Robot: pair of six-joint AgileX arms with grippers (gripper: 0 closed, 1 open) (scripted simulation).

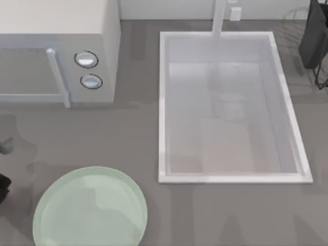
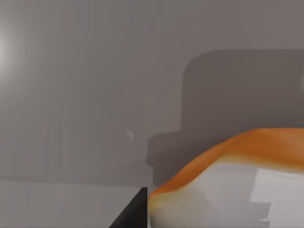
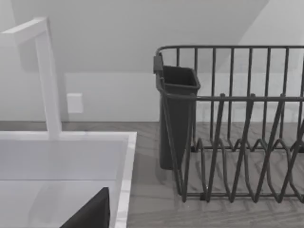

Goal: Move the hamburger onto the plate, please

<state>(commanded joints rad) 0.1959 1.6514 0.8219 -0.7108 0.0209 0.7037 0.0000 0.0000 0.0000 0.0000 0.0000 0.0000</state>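
Top view: pale mint-green round plate [image 1: 90, 207] sits near the table's left front, empty.

Left wrist view: small orange-and-whitish hamburger [image 2: 237, 180] right up against the left gripper; whether it is held, cannot tell.

Right wrist view: dark wire dish rack [image 3: 232, 128]; right arm parked, farther from the plate.

Soft, even light falls over the grey tabletop [image 1: 133, 138] in the top view, with faint, blurred-edged shadows at about seven to nine o'clock near the plate [image 1: 56, 205], whose pale surface carries a mild sheen. In the left wrist view a bright glare glows at nine o'clock, a broad soft-edged shadow darkens the tabletop, and the hamburger [image 2: 237, 185] sits very close and looks smeared. In the right wrist view the dish rack [image 3: 237, 123] casts thin shadows.
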